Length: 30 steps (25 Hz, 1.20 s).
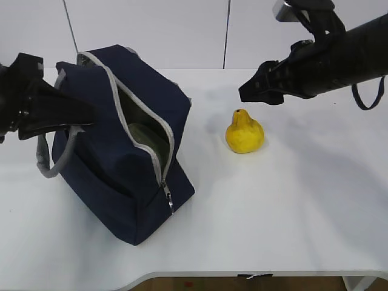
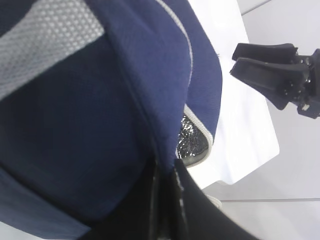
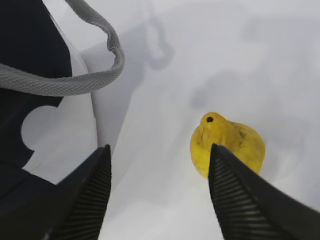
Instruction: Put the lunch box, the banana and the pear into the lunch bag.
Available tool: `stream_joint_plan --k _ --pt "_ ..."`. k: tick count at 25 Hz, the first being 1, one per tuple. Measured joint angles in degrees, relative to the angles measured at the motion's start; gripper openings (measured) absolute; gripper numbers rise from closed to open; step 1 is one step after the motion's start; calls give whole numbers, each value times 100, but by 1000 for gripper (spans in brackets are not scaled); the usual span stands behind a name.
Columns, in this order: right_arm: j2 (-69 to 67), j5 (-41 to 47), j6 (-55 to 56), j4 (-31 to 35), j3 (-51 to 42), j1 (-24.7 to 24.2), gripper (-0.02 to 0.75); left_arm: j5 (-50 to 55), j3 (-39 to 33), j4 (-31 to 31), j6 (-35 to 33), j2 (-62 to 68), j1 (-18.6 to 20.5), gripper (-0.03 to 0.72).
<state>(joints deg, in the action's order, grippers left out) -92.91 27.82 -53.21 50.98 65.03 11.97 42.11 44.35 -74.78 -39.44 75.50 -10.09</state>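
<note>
The squat yellow pear (image 1: pixel 245 131) stands on the white table (image 1: pixel 291 206), right of the unzipped navy fabric lunch bag (image 1: pixel 121 145) (grey webbing handles). Right gripper (image 3: pixel 160 192) hovers above it, spread and empty; left gripper (image 2: pixel 167 200) pinches the bag's edge.

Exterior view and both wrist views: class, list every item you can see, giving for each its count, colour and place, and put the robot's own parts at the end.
lunch bag: one, navy with grey zipper and grey webbing handles, on the left of the table, zipper open, a greenish item dimly visible inside.
pear: one, yellow-orange, standing on the table right of the bag, apart from it.
table: one, white, under everything.
left gripper: one, black, shut on the bag's fabric at its left edge.
right gripper: one, black, open and empty, held in the air above the pear, not touching it.
No banana shows in any view.
</note>
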Motion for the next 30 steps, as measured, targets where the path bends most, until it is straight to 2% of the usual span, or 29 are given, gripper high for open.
stream_joint_plan --k 13,17,22,30 --pt "-122 -120 -240 21 0 0 492 9 0 0 0 0 0 0" --pt "-399 -140 -814 158 0 0 552 9 0 0 0 0 0 0" --pt "-662 -207 -1835 871 0 0 589 22 0 0 0 0 0 0" --pt "-1128 -660 -3964 2572 0 0 589 -11 0 150 0 0 0 0"
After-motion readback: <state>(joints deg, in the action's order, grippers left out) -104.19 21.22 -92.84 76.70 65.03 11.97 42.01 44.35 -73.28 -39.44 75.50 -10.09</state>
